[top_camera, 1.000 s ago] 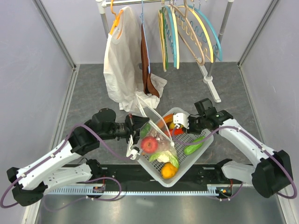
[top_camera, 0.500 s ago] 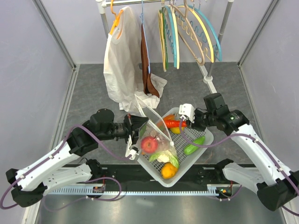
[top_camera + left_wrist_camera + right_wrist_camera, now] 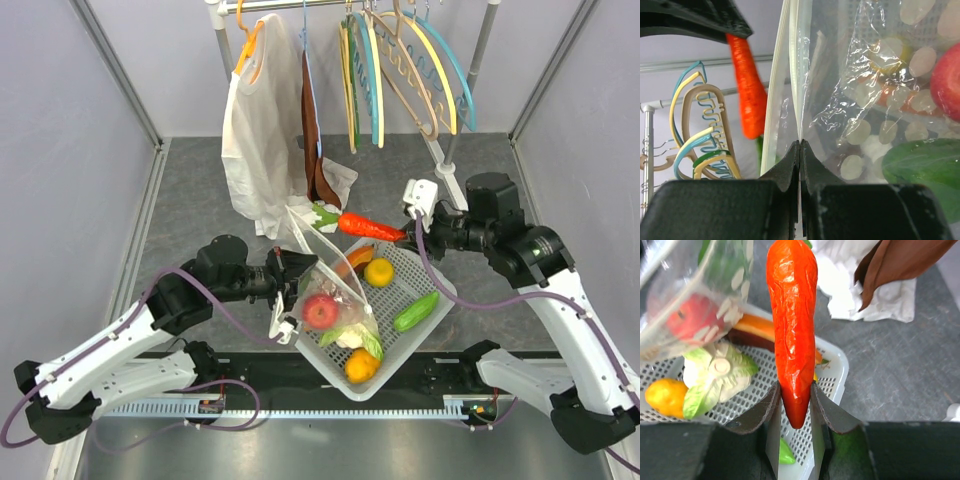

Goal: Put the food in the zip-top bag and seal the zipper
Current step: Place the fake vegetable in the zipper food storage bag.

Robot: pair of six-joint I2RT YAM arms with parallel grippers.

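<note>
Packing partway: my left claw (image 3: 800, 146) pinches the dotted clear bag (image 3: 840, 100), right claw (image 3: 794, 388) grips a glossy orange carrot (image 3: 790, 315); sealing remains.

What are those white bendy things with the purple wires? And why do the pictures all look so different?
They are robot arms, and each ends in a two-finger gripper. One picture looks down from above. The other two come from little cameras on the wrists. The left gripper pinches the edge of a clear dotted bag with a red apple inside. The right gripper holds an orange carrot in the air near the white basket, where a green cucumber lies. Clothes and hangers hang on a rail behind.
</note>
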